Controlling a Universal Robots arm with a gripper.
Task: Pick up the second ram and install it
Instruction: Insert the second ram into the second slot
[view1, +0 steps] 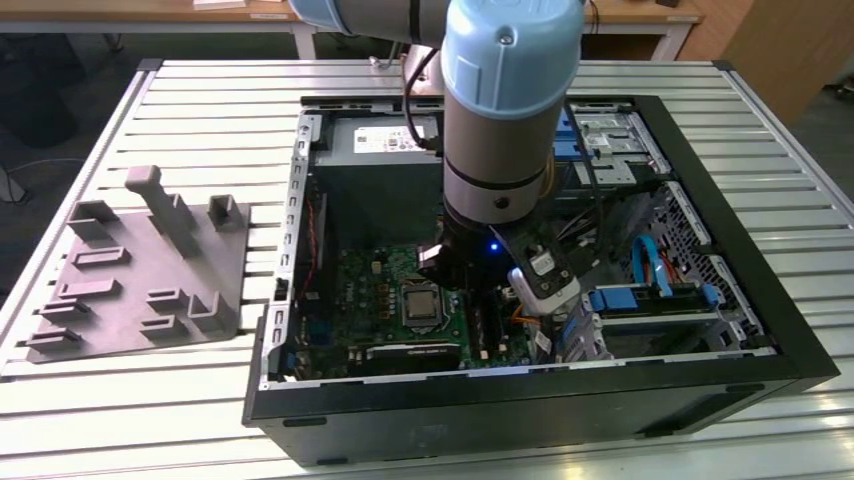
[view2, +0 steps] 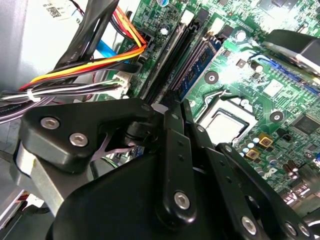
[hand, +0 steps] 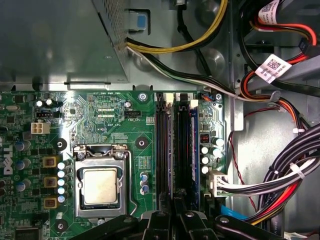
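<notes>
One dark stick, which I took for the second ram (hand: 193, 150), stood on edge among the memory slots (hand: 162, 150) just ahead of the gripper (hand: 175, 216), its near end running under the tips. The gripper was drawn narrow; whether it pinched the stick could not be told. Beside the gripper lay the processor socket (hand: 100, 185) on the green motherboard (hand: 110, 112), with bundled cables (hand: 280, 185) on its other side. Well away from the gripper, outside the case (view1: 534, 420), the grey tray (view1: 134, 290) sat on the table (view1: 134, 410). The step looked like seating; finishing it would call for a straight, even press along the slot.
</notes>
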